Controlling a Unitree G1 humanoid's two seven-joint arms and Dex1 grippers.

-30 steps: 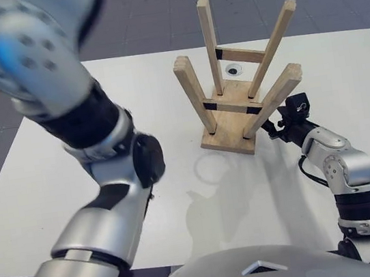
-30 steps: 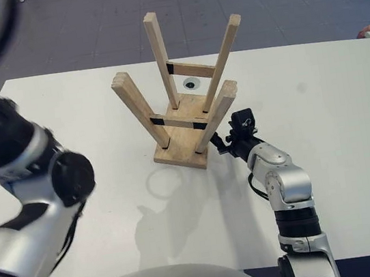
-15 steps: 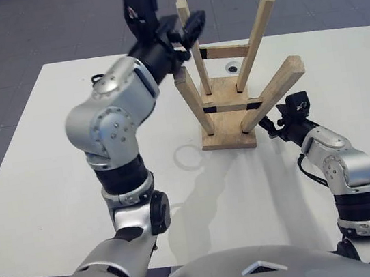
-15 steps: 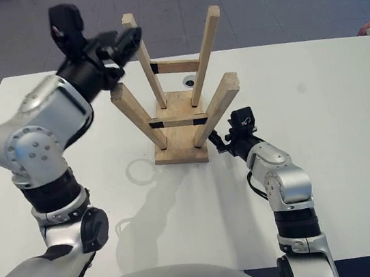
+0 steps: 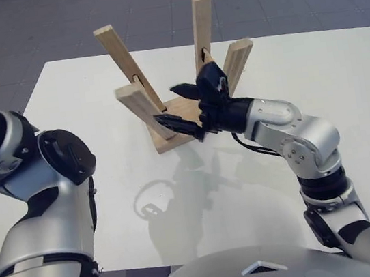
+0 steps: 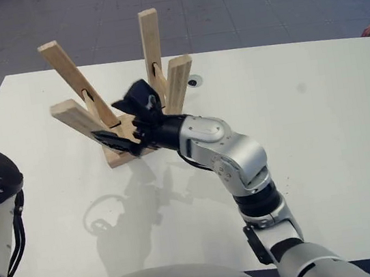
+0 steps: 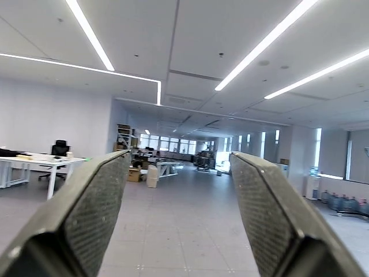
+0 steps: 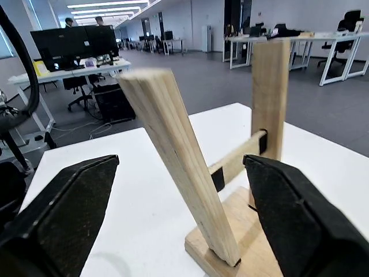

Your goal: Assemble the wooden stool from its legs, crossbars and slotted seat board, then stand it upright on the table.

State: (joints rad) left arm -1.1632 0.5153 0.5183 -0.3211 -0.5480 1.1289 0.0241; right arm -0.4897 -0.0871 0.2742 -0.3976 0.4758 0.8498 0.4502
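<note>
Stool (image 5: 162, 139) inverted; right end effector (image 5: 168, 105) released by leg (image 8: 180, 167), left end effector (image 7: 179, 158) released.

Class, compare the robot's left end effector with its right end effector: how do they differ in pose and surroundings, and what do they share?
The right end effector sits low at the upturned stool; the left end effector points out into the office room. The right end effector has a stool leg standing beyond its fingertips, untouched; the left end effector has nothing between its fingers. Both are open, each with two dark fingers.
</note>
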